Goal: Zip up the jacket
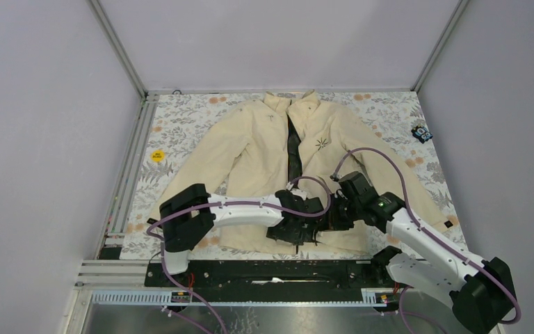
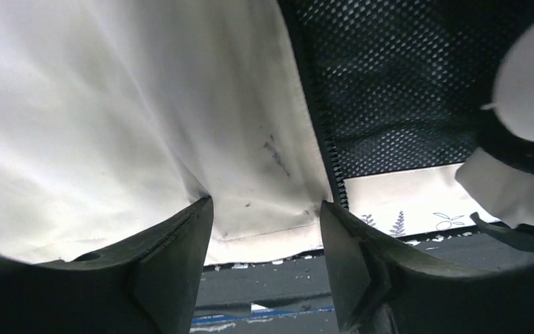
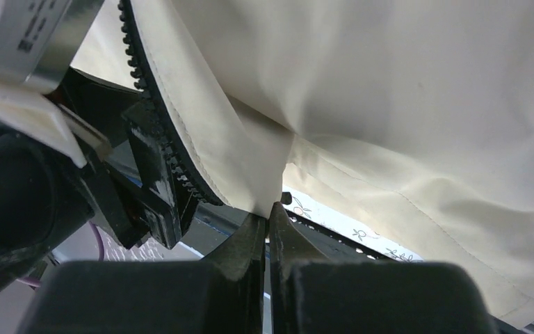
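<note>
Right tool (image 3: 270,221) pinching jacket (image 3: 403,104) hem, left tool (image 2: 264,224) spread, mesh lining (image 2: 403,83) exposed

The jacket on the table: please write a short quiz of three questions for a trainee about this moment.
1. True or false: the jacket is fully zipped up.
2. Which gripper is shut on the hem? A left, B right, C both.
3. Fill in: the left gripper stands ____ around a hem corner.
Key: 1 false; 2 B, the right gripper; 3 open.
</note>
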Action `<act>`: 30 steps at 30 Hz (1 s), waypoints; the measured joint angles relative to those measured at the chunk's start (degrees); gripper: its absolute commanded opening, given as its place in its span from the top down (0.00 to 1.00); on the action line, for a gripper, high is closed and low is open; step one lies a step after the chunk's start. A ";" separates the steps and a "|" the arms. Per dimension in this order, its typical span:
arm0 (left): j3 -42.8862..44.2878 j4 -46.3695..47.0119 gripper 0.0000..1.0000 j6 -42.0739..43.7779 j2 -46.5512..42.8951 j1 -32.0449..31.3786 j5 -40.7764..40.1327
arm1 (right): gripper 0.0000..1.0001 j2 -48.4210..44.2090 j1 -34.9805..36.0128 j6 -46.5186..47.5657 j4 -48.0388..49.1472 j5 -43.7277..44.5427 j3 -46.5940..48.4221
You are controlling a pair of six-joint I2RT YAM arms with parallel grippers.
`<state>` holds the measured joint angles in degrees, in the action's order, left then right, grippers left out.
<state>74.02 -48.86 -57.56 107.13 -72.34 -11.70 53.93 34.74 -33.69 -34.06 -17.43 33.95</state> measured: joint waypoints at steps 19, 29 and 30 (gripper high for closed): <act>-5.25 0.94 0.26 -13.07 -2.01 9.79 18.01 | 1.00 -2.03 0.00 -0.26 0.04 -0.74 0.00; 0.26 -1.75 0.29 -14.14 2.97 11.45 19.96 | 1.00 -3.82 0.00 -0.24 0.07 -1.29 0.00; 0.26 -1.88 0.30 -14.40 3.41 11.54 20.00 | 1.00 -3.85 0.00 -0.26 0.07 -1.29 0.00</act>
<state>74.28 -50.74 -71.96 110.54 -60.80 8.29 50.09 34.74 -33.95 -34.00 -18.72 33.95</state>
